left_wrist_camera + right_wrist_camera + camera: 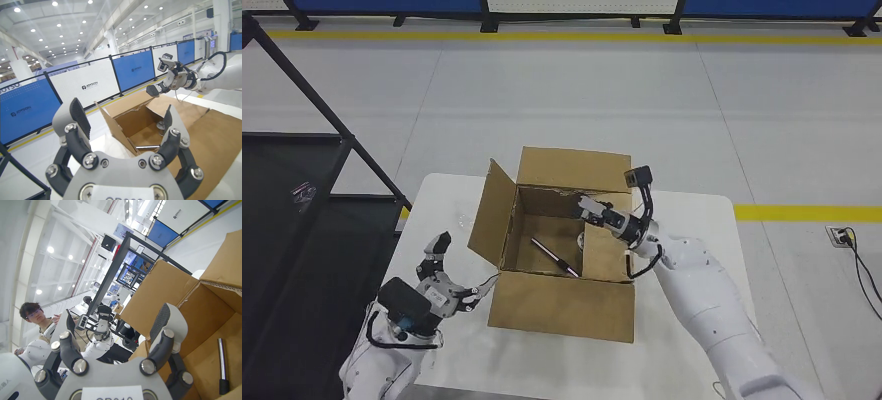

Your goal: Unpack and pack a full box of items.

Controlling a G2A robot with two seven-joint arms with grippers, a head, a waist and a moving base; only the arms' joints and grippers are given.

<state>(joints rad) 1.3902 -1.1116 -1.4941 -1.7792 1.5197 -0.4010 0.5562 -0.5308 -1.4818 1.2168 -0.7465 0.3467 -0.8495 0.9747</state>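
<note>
An open cardboard box stands in the middle of the white table. On its floor lies a metal rod with a black handle, also seen in the wrist views. My right gripper hangs open over the box's far inner side with nothing between its fingers; its own camera shows the fingers spread. My left gripper is open and empty beside the box's near left corner. A small metal item sits deeper in the box, partly hidden.
The box's left flap stands up and outward, the back flap leans away, and one flap folds inward on the right. A black frame stands left of the table. Bare tabletop lies to the box's right.
</note>
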